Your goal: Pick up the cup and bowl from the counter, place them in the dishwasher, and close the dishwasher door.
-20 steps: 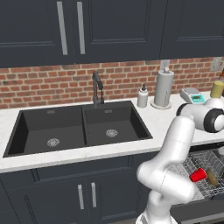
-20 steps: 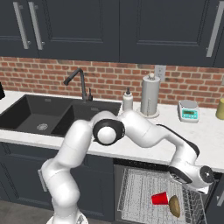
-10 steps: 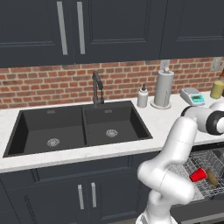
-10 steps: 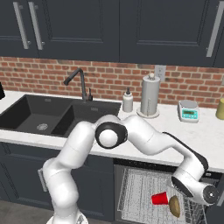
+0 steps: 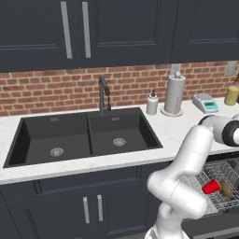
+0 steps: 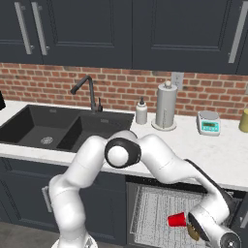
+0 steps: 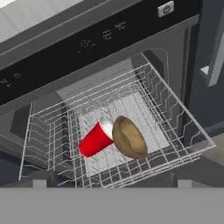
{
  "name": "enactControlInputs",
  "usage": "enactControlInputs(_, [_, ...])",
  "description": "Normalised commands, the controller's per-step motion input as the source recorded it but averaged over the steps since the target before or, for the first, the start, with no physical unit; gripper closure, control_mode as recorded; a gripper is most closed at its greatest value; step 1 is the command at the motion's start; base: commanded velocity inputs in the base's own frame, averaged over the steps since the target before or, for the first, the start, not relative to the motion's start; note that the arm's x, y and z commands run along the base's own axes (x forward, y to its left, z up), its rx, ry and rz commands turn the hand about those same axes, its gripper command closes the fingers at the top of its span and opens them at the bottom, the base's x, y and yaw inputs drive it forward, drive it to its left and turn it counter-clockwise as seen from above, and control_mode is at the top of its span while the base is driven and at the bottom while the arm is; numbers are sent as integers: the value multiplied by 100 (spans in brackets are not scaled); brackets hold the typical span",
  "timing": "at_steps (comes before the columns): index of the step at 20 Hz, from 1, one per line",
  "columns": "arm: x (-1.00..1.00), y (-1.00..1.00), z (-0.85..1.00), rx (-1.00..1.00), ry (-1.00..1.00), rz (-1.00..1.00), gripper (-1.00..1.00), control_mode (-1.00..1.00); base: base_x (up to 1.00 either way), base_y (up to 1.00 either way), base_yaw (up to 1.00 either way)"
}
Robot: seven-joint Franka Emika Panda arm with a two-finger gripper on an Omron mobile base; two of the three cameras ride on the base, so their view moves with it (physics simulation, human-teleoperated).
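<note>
Cup (image 7: 95, 140) and bowl (image 7: 129, 137) are both lying touching in the dishwasher rack (image 7: 175, 105), mid-frame in the hand view. Only closing the door looks left. Can't tell if the jaws are spread or together.

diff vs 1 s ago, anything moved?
The arm's wrist has swung lower and further right in the right base view, down beside the pull-out grey wire rack. The small red tapered cup and olive-brown rounded bowl lie in the rack where they were, touching. Counter items unchanged.
</note>
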Motion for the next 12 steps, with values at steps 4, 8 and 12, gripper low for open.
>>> enactControlInputs(4, [-99,0,0,9,-19,-24,-100,-100,0,0,0])
enactControlInputs(8, [-83,6,-1,18,-6,-23,-100,-100,0,0,0])
enactControlInputs(12, [-64,0,0,14,-2,-21,-100,-100,0,0,0])
